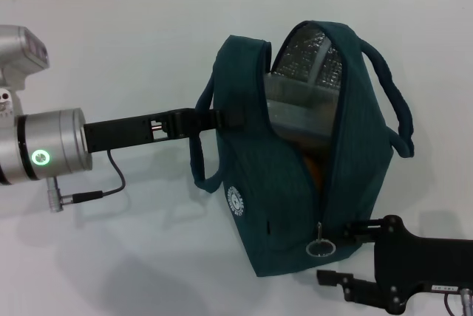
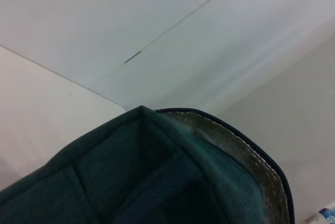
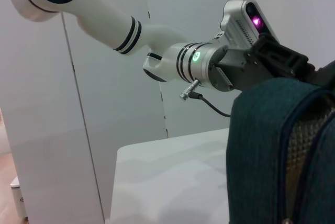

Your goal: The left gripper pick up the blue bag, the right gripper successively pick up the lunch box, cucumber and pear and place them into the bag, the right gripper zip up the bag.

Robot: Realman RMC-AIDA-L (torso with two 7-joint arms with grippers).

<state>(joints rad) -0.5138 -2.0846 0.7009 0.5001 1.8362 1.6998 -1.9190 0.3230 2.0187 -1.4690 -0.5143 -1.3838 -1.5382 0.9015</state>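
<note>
The left end effector pinches the blue bag upright by its side near the desk's middle; the right end effector, spread, flanks the zip pull, presumably for zipping.

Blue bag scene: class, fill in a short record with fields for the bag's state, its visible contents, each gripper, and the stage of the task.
bag: blue bag upright on the white table, top gaping, silver lining showing
zip: ring pull low on the front, zip not yet closed
contents: lunch box and something orange, likely the pear, visible inside; cucumber not visible
left gripper: shut on the bag's left side near its handle
right gripper: beside the ring pull, fingers open
stage: zipping appears next
</note>
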